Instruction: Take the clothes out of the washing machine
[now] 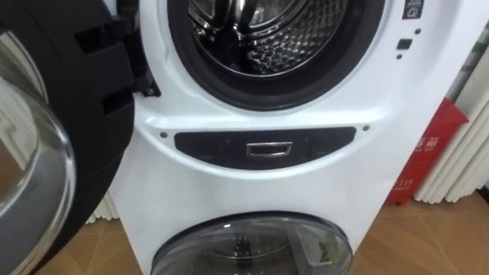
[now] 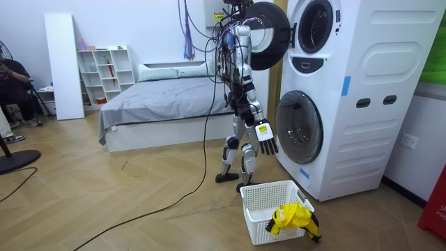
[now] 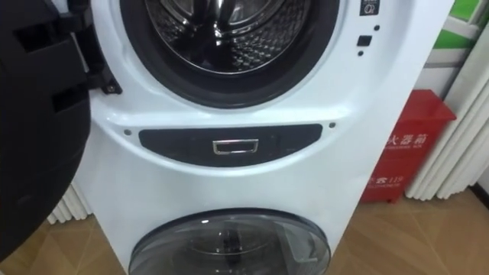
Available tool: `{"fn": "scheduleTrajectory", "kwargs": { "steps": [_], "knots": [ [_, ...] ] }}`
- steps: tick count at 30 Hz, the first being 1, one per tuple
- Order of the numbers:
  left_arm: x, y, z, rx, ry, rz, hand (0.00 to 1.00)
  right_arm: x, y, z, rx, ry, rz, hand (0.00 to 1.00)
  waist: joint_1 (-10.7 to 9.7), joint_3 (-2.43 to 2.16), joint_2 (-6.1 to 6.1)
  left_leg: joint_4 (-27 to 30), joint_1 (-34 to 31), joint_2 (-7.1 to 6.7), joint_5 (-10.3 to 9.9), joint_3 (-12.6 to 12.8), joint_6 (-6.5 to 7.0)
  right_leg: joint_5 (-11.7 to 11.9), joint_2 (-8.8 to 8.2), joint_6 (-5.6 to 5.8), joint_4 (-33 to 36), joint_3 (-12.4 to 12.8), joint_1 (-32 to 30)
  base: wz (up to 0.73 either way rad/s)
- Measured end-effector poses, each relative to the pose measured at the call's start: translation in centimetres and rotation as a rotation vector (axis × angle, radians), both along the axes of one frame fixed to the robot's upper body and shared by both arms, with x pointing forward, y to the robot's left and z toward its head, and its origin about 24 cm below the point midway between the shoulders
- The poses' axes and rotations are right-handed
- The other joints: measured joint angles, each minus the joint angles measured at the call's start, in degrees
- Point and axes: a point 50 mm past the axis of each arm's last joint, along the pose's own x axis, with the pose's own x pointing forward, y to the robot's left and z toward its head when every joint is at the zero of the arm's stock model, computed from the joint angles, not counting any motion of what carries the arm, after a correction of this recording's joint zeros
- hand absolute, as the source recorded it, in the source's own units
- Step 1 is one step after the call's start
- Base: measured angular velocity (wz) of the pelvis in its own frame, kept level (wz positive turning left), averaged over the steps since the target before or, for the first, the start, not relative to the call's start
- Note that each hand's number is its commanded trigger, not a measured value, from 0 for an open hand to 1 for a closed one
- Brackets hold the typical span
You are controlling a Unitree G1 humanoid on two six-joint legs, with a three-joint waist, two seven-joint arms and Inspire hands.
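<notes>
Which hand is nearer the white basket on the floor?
Right. The right hand hangs open at thigh height, above and behind the basket; the left hand, on the body's far side, is farther off.

You have bright, even light on the washer [image 1: 306, 176]. Glints sit on the drum [image 1: 260, 30] and lower door [image 1: 252, 248]; shadows are soft.

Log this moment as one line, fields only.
stance: standing at washing machine | upper door: open | drum: no clothes seen | right hand: down, open, empty | yellow garment: draped over basket rim
</notes>
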Motion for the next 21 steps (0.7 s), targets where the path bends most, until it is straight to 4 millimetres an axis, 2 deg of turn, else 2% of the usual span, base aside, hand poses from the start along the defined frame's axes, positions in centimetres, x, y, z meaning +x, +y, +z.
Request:
{"fn": "scheduleTrajectory", "kwargs": {
  "steps": [4,5,7,8,9,10,11,12,13,14,15,16,17,18,19,20,21],
  "knots": [
    [-1.3,0.1,0.0,0.02,0.058,-0.024,0.0,-0.3,0.2,-0.1,0.011,0.017,0.031,0.0,0.97,-0.04,0.28,1.45,0.21,0.75,-0.94,0.27,-0.43,-0.71,0.65,-0.55,0.51,-0.35,0.37,0.0],
    [-1.5,0.2,0.0,0.025,0.072,-0.033,0.0,-0.3,0.2,-0.1,0.008,0.024,0.052,0.0,1.19,-0.01,0.32,3.33,-0.38,1.11,-1.89,0.47,-0.76,-1.5,0.83,-0.81,1.11,-0.61,0.24,0.06],
    [-1.5,0.2,0.0,0.032,0.082,-0.051,0.0,-0.3,0.3,-0.2,0.016,0.028,0.069,0.0,1.24,-0.05,-0.15,9.35,-2.59,1.13,-3.44,0.49,-1.83,-3.4,0.53,-1.16,3.74,-1.07,-1.03,0.11],
    [-1.4,0.0,0.0,0.028,0.081,-0.055,0.0,-0.1,0.3,-0.1,0.014,0.029,0.084,0.0,1.42,-0.04,-0.47,15.23,-5.01,1.12,-3.78,0.49,-2.42,-4.44,0.05,-1.38,5.72,-1.35,-1.7,0.0],
    [-1.2,-0.2,-0.1,0.021,0.077,-0.059,0.0,0.2,0.0,0.0,0.004,0.023,0.093,0.0,1.39,-0.09,-0.31,21.21,-7.67,1.56,-3.68,-0.12,-2.59,-4.81,-0.18,-1.51,6.17,-1.42,-1.66,0.0],
    [-0.4,-0.5,0.0,0.02,0.053,-0.061,0.0,0.7,-0.2,0.1,-0.011,0.018,0.117,0.0,1.39,-0.06,0.04,25.34,-9.61,1.97,-3.48,-1.48,-2.97,-4.91,-0.18,-1.75,6.21,-1.68,-1.72,0.0],
    [0.1,-0.5,0.1,0.02,0.035,-0.065,0.0,1.0,-0.3,0.2,-0.019,0.015,0.131,0.0,1.33,-0.02,0.18,26.88,-10.27,2.02,-3.49,-2.25,-3.24,-4.97,-0.2,-1.91,6.28,-2.05,-1.81,0.0],
    [1.2,-0.8,0.1,0.016,0.001,-0.072,0.0,1.3,-0.7,0.3,-0.033,0.011,0.148,0.0,1.21,0.29,0.83,30.61,-10.56,2.83,-3.4,-2.78,-3.61,-5.2,-0.06,-2.33,6.53,-3.31,-1.81,0.03],
    [2.2,-1.1,0.1,0.002,-0.026,-0.058,0.0,1.7,-1.1,0.5,-0.05,0.0,0.164,0.0,0.78,0.17,1.89,33.11,-9.29,4.07,-3.09,-2.99,-4.16,-5.26,0.39,-2.49,6.57,-4.67,-1.86,0.07],
    [2.8,-1.2,0.1,-0.005,-0.044,-0.052,0.0,1.8,-1.2,0.6,-0.057,-0.005,0.17,0.0,0.44,0.02,2.3,33.27,-8.09,4.54,-2.98,-3.23,-4.43,-5.27,0.6,-2.53,6.78,-5.02,-2.13,0.24],
    [3.8,-1.4,0.2,-0.018,-0.071,-0.054,0.0,2.0,-1.3,0.6,-0.062,-0.016,0.17,0.0,-0.18,-0.02,3.16,32.65,-5.66,4.89,-2.47,-4.02,-5.78,-5.28,0.66,-2.55,7.49,-5.93,-3.32,0.25],
    [4.5,-1.5,0.3,-0.023,-0.091,-0.061,0.0,2.1,-1.3,0.6,-0.063,-0.019,0.17,0.0,-0.33,-0.02,3.35,31.4,-4.4,4.82,-2.43,-4.8,-5.94,-5.27,0.64,-2.53,8.04,-6.04,-4.03,0.24],
    [5.9,-1.8,0.5,-0.032,-0.14,-0.087,0.0,2.2,-1.2,0.7,-0.061,-0.026,0.168,0.0,-0.75,-0.06,3.76,26.96,-1.56,4.83,-2.49,-5.89,-6.06,-5.02,0.61,-2.4,8.99,-6.34,-5.86,0.29],
    [7.2,-2.2,0.8,-0.042,-0.177,-0.112,0.0,2.4,-1.2,0.7,-0.06,-0.038,0.157,0.0,-1.6,0.11,4.39,22.01,0.84,4.85,-2.96,-7.74,-6.81,-4.36,0.6,-2.25,9.17,-7.53,-7.39,0.32],
    [7.6,-2.3,0.8,-0.045,-0.19,-0.127,0.0,2.5,-1.1,0.7,-0.058,-0.046,0.152,0.0,-1.66,0.05,4.62,19.35,1.82,4.83,-3.18,-8.4,-7.08,-4.12,0.54,-2.11,9.49,-7.77,-8.39,0.28],
    [8.4,-2.5,1.0,-0.049,-0.21,-0.145,0.0,2.8,-0.9,0.7,-0.054,-0.06,0.151,0.0,-1.57,-0.05,4.87,14.14,3.4,4.78,-4.26,-9.08,-7.33,-3.71,0.05,-1.89,10.47,-8.02,-10.24,0.09],
    [8.9,-2.7,1.0,-0.054,-0.217,-0.165,0.0,3.0,-0.7,0.7,-0.049,-0.066,0.151,0.0,-1.59,0.16,4.4,10.74,4.0,4.75,-5.2,-9.38,-7.23,-2.75,-0.38,-1.58,10.76,-8.29,-11.63,0.03]
  ]
}}
